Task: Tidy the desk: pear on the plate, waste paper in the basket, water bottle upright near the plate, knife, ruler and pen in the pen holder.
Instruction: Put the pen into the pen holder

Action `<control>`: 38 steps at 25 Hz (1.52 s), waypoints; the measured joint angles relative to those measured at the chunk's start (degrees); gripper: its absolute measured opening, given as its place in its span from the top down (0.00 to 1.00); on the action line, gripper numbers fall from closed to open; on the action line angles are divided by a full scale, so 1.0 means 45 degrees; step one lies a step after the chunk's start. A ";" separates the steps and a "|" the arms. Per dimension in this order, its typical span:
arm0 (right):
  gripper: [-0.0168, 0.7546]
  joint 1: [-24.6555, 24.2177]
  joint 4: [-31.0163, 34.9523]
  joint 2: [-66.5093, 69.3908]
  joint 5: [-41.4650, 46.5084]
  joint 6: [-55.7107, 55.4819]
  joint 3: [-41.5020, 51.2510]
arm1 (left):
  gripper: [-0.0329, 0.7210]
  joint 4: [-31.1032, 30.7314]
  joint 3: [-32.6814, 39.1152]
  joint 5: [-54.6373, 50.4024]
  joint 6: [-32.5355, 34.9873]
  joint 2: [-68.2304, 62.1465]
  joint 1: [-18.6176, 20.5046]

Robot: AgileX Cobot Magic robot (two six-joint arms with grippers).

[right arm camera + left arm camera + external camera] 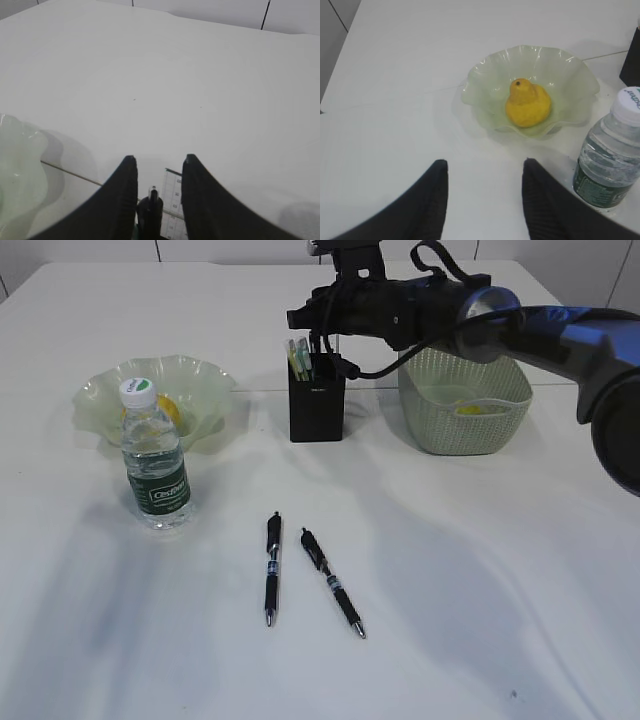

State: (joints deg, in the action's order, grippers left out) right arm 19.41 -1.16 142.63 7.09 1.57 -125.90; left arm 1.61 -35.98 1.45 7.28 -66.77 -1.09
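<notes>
Here, the right fingers (159, 200) hover parted over the pen holder (317, 398), ruler (172, 210) between them, contact unclear; the left fingers (485, 200) hang released near the plate (485, 90) holding the pear (527, 104).

A pale panelled wall (200, 250) with dark seams rises behind.

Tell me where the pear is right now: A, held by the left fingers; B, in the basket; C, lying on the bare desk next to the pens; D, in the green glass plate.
D: the pear sits in the hollow of the wavy-rimmed plate, behind the water bottle.
</notes>
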 joint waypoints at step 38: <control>0.68 0.0000 0.0432 -0.3163 0.7769 0.0021 0.0000 | 0.50 0.0054 0.0000 0.0000 0.0000 0.0000 0.0000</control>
State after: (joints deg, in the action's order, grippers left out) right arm 19.41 0.78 128.40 42.05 1.67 -125.90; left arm 1.85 -35.98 1.45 7.28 -66.77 -1.09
